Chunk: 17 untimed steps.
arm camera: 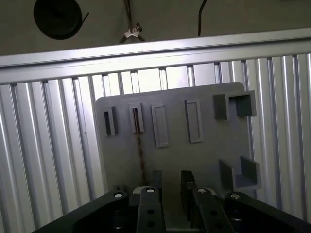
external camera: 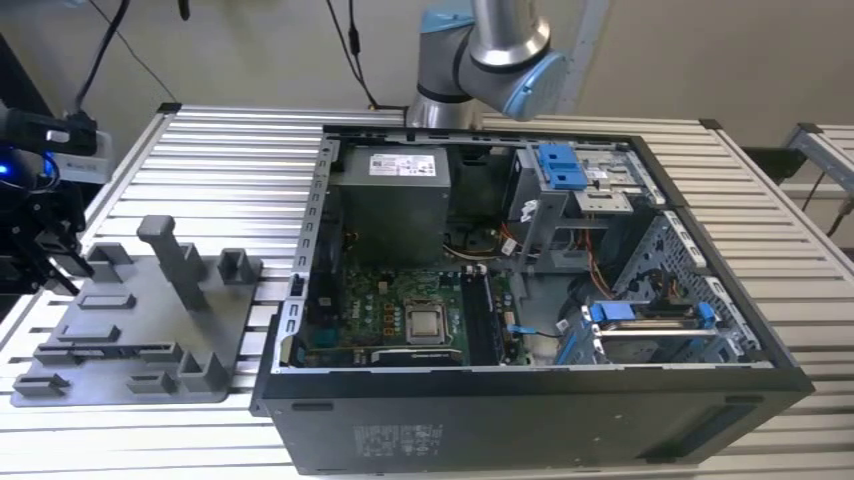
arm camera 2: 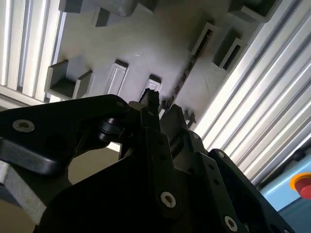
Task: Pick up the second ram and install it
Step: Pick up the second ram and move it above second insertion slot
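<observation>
While hanging with the gripper (arm camera: 171,183) spread and empty, looks down on the second ram (arm camera: 139,145), upright in the grey tray (arm camera: 209,145). Might knock or bend it if lowered crooked.

A grey plate (arm camera: 204,160) with slots and raised blocks lies just under and ahead of the fingers (arm camera: 149,204), on a ribbed metal tabletop (arm camera: 48,160) that runs on past the plate. Well apart from the fingers, beyond the plate, stands an open case (external camera: 534,420). It holds a grey power supply (external camera: 394,210), a motherboard (external camera: 367,300) with a silver CPU in its socket (external camera: 427,322), and blue latches (external camera: 561,165). Behind the fingers, off the tabletop's edge, sits a red button (arm camera 2: 303,184).
</observation>
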{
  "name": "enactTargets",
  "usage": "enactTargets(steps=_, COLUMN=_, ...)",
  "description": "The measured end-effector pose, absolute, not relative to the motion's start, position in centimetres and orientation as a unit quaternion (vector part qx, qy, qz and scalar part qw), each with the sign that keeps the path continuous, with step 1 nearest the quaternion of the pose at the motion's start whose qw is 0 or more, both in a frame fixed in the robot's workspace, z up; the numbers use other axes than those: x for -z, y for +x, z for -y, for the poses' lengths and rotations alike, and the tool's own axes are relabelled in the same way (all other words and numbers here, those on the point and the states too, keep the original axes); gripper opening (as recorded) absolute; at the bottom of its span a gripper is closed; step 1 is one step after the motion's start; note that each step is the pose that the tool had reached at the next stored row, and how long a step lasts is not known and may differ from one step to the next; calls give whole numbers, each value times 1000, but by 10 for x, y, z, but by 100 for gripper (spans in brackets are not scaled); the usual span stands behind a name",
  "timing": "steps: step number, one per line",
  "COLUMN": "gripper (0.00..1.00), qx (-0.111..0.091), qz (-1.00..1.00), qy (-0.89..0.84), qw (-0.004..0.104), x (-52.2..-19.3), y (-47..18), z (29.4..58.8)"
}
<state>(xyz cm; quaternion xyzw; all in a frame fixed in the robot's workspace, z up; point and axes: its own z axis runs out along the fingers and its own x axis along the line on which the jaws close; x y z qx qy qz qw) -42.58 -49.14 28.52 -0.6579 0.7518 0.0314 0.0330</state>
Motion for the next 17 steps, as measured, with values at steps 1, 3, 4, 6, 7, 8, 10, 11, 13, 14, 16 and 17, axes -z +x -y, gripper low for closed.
enactTargets(steps=1, gripper=31, qx=-31, qz=-752, qy=-658, qw=33, x=-285, y=-426, z=491)
enactTargets(steps=3, gripper=31, qx=-31, qz=-752, qy=-658, qw=33, x=-284, y=-426, z=491)
enactTargets(steps=4, gripper=31, qx=-31, qz=-752, qy=-658, qw=33, x=-284, y=-426, z=491)
enactTargets(steps=6, gripper=31, qx=-31, qz=-752, qy=-658, qw=33, x=-284, y=-426, z=492)
enactTargets(steps=7, gripper=31, qx=-31, qz=-752, qy=-658, qw=33, x=-283, y=-426, z=491)
enactTargets(steps=8, gripper=31, qx=-31, qz=-752, qy=-658, qw=33, x=-283, y=-426, z=492)
enactTargets(steps=10, gripper=31, qx=-31, qz=-752, qy=-658, qw=33, x=-281, y=-426, z=492)
enactTargets(steps=11, gripper=31, qx=-31, qz=-751, qy=-658, qw=33, x=-279, y=-426, z=492)
enactTargets(steps=13, gripper=31, qx=-31, qz=-751, qy=-659, qw=32, x=-276, y=-425, z=492)
enactTargets(steps=14, gripper=31, qx=-32, qz=-751, qy=-659, qw=32, x=-274, y=-425, z=493)
enactTargets(steps=16, gripper=31, qx=-31, qz=-751, qy=-659, qw=31, x=-272, y=-425, z=493)
enactTargets(steps=17, gripper=31, qx=-31, qz=-751, qy=-659, qw=29, x=-271, y=-425, z=493)
